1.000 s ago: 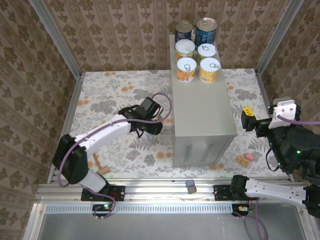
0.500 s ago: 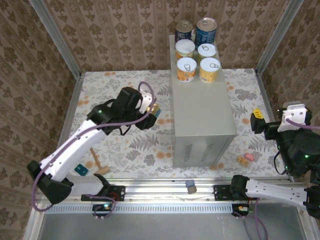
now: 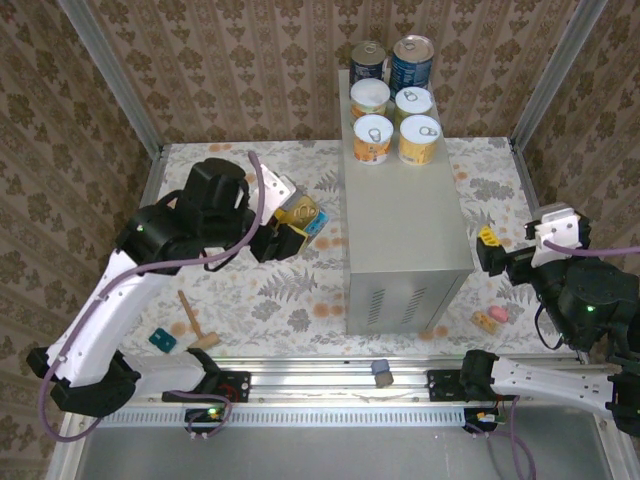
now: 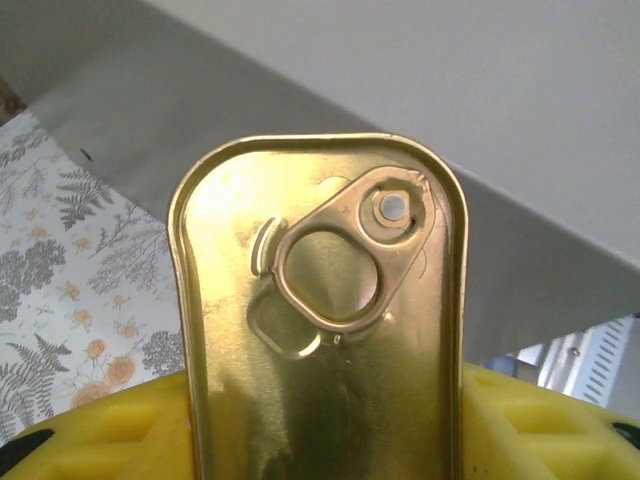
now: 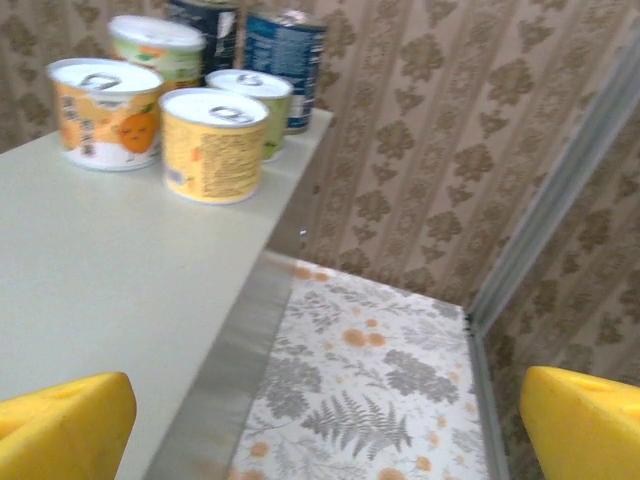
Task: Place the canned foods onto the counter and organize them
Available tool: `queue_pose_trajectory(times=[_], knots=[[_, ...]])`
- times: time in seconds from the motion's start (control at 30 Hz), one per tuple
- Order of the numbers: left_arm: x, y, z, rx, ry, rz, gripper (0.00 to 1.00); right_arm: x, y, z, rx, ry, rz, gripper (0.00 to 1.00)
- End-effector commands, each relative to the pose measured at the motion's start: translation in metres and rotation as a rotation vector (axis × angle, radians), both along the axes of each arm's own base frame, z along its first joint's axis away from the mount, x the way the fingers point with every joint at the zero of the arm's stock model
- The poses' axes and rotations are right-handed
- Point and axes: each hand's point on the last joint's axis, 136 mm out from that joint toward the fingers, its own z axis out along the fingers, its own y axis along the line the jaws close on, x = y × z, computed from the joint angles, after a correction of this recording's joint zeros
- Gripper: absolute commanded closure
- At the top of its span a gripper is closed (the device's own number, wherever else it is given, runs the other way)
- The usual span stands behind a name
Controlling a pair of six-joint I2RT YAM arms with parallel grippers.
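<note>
Left of centre in the top view, the left gripper clamps the flat gold-topped tin near the grey counter, whose far end at upper centre carries six upright cans, while the right gripper, at the right edge, holds its jaws spread wide.

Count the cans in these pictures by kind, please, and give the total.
Tall dark-blue cans: 2
Short yellow or orange cans: 4
Flat gold tin: 1
Total: 7
</note>
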Motion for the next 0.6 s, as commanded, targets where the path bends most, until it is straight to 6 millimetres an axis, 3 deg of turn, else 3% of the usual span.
queue_pose_trajectory(times=[0.0, 0.27, 0.57], knots=[[-0.016, -0.005, 0.024, -0.024, -0.052, -0.100, 0.49, -0.001, 0.029, -0.007, -0.018, 0.039, 0.133, 0.00], [-0.022, -0.023, 0.053, -0.031, -0.110, -0.181, 0.49, -0.006, 0.072, -0.018, -0.030, 0.106, 0.319, 0.00], [-0.020, -0.059, 0.058, 0.000, -0.124, -0.269, 0.49, -0.014, 0.100, -0.021, 0.008, 0.128, 0.451, 0.00]])
